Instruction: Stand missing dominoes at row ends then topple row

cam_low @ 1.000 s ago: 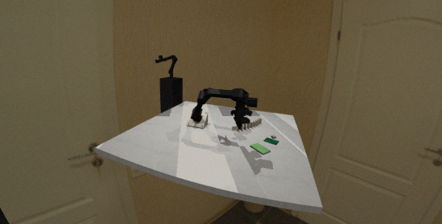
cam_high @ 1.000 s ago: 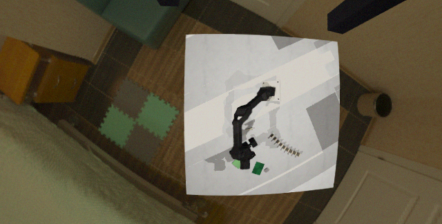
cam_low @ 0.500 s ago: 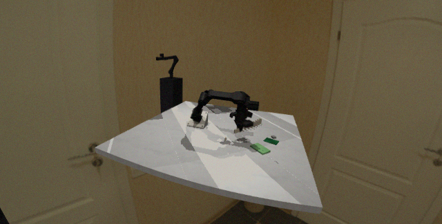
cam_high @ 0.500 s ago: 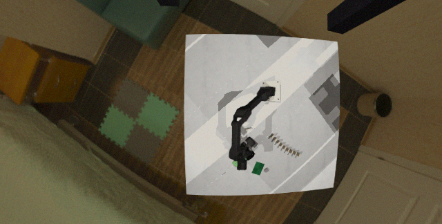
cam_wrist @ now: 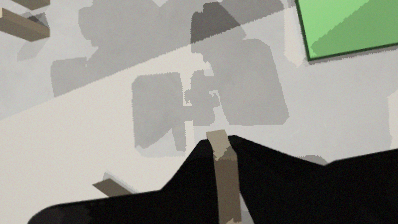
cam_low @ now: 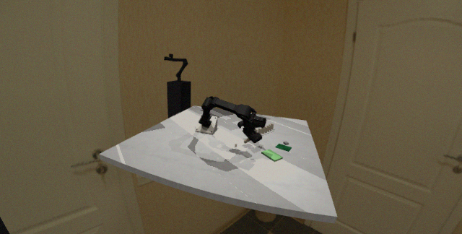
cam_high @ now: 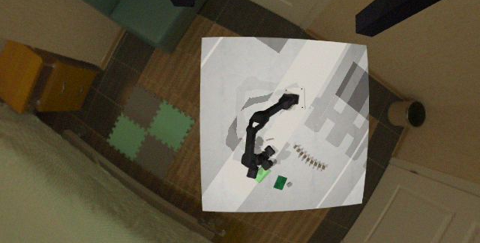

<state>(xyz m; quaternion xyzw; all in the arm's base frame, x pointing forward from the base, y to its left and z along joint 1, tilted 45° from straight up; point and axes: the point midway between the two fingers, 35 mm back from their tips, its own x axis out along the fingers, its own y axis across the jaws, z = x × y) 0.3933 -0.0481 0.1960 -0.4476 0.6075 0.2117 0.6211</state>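
My gripper (cam_wrist: 218, 146) is shut on a tan domino (cam_wrist: 227, 182), which sticks out between the fingertips above the table in the wrist view. The fingertips are hidden under the arm in the top view. The curved row of standing dominoes (cam_high: 308, 159) (cam_low: 268, 129) is to the right of the gripper in the top view; one end domino (cam_wrist: 27, 26) of the row shows at the wrist view's upper left. A loose domino (cam_high: 270, 139) (cam_low: 235, 145) (cam_wrist: 113, 187) is on the table apart from the row, partly hidden by a finger in the wrist view.
A light green pad (cam_high: 263, 175) (cam_low: 271, 155) (cam_wrist: 350, 27) lies near the gripper. A dark green pad (cam_high: 280, 182) (cam_low: 284, 147) and a small grey object (cam_high: 289, 184) (cam_low: 286, 143) lie beyond it. Shadows cross the table (cam_high: 225, 67) (cam_low: 173, 165).
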